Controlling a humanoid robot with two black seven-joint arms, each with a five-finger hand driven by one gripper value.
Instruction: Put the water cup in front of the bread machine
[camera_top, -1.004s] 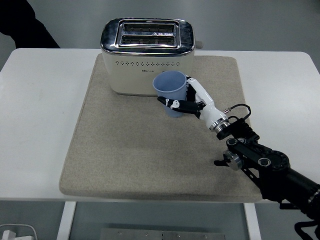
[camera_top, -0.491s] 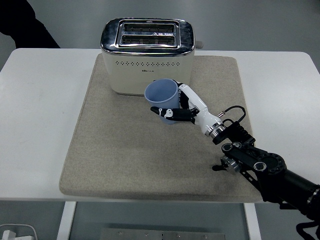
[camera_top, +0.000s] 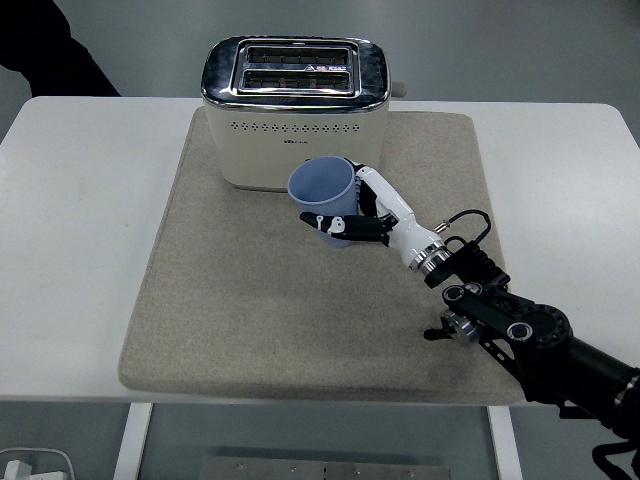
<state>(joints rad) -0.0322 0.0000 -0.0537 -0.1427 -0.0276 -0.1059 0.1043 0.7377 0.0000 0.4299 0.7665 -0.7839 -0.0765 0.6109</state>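
Note:
A light blue water cup (camera_top: 323, 190) stands upright on the beige mat (camera_top: 250, 300), just in front of the cream toaster (camera_top: 294, 110) with its chrome top. My right hand (camera_top: 362, 215) wraps the cup from the right, white fingers (camera_top: 385, 195) behind it and the thumb across its front, shut on it. The black right arm (camera_top: 520, 330) runs in from the lower right. Whether the cup's base touches the mat is hidden by the hand. My left arm is out of view.
The mat covers most of the white table (camera_top: 70, 220). A person's dark sleeve (camera_top: 50, 50) shows at the top left corner. A white object (camera_top: 30, 465) lies on the floor at the bottom left.
My right hand has carried the cup left and slightly toward me, from the toaster's right front to its middle front. Over the last half second it barely moved.

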